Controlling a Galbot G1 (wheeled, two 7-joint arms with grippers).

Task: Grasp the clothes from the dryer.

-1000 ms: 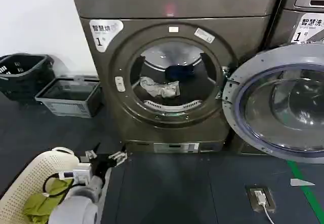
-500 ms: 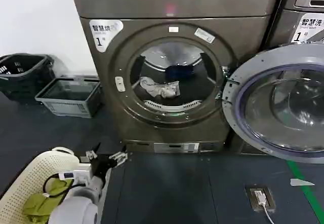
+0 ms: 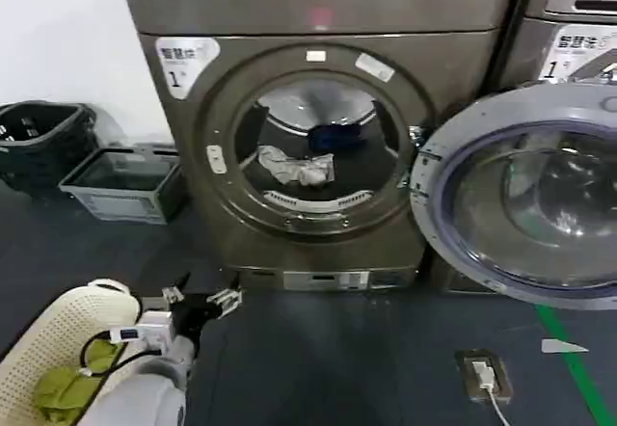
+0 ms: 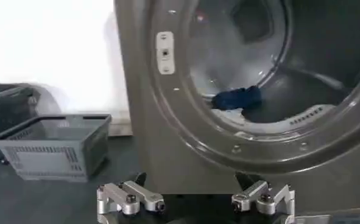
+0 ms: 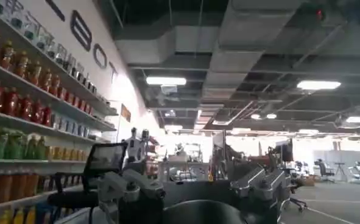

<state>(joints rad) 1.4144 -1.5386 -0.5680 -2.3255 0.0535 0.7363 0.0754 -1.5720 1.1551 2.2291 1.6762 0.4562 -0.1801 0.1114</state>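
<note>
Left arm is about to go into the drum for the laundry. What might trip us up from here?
1. The left gripper, open, is held up in the air, in front of the bronze-grey dryer; reaching in, it may clip the porthole's lower rim.
2. The crumpled light grey cloth and dark blue garment lie apart, so one grasp likely misses one.
3. The silver-rimmed glass door hangs open, crowding that side.

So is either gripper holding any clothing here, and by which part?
Nothing is held. The left gripper is open, raised before the dryer; the right gripper is open, elsewhere.
</note>
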